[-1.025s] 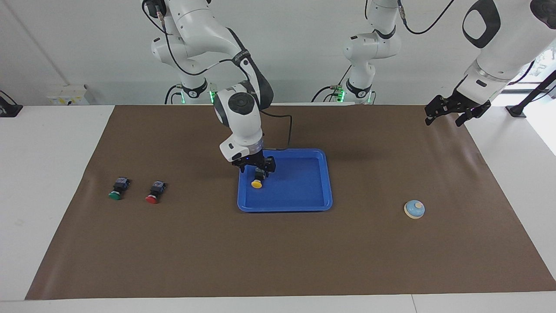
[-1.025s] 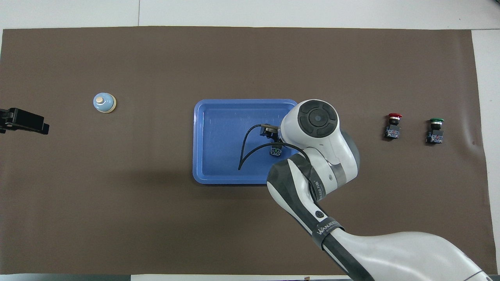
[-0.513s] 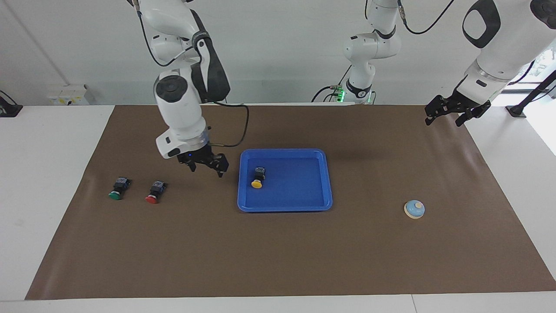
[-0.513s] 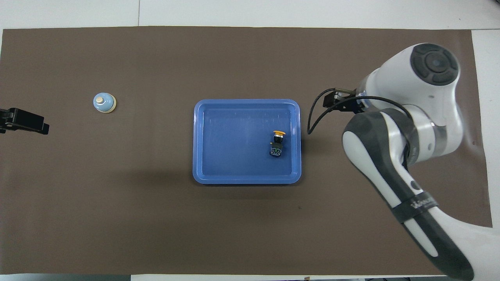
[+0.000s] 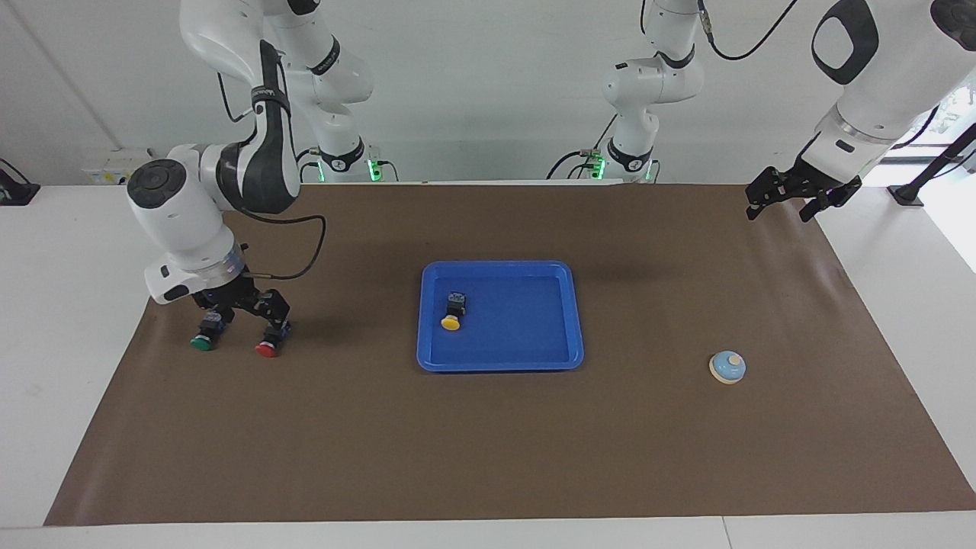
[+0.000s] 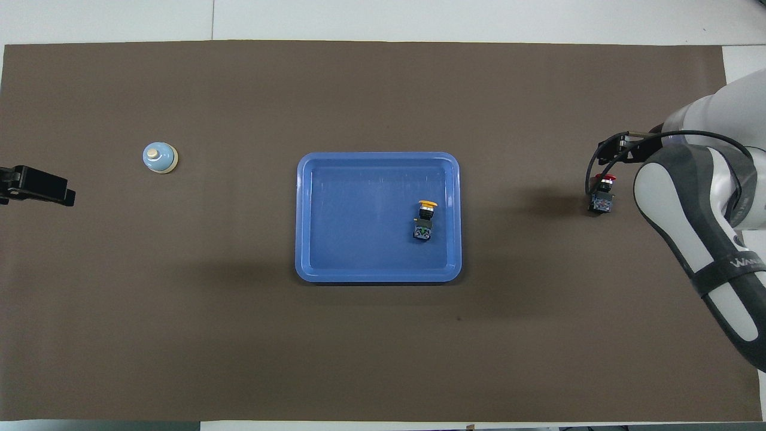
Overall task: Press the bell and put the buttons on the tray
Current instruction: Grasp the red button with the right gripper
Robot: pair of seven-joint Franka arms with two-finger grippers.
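Note:
The blue tray (image 5: 518, 324) lies mid-table and holds the yellow button (image 5: 452, 314) on its side; both show in the overhead view, the tray (image 6: 359, 239) and the yellow button (image 6: 424, 219). The green button (image 5: 203, 337) and red button (image 5: 268, 345) lie on the mat at the right arm's end. My right gripper (image 5: 241, 313) is open and still well above these two. From overhead the red button (image 6: 601, 195) shows and the green one is hidden by the right arm. The bell (image 5: 727, 367) stands at the left arm's end. My left gripper (image 5: 789, 202) waits open, raised over the mat's edge.
A brown mat (image 5: 488, 442) covers the table. The white table shows around its edges (image 5: 76, 305). A black cable (image 5: 305, 244) loops from the right arm's wrist. The bell also shows from overhead (image 6: 160, 158), with my left gripper (image 6: 37, 187) at the mat's edge.
My right gripper let go of the yellow button in the tray, rose, and swung to the right arm's end, coming down over the red and green buttons. The left arm has not moved.

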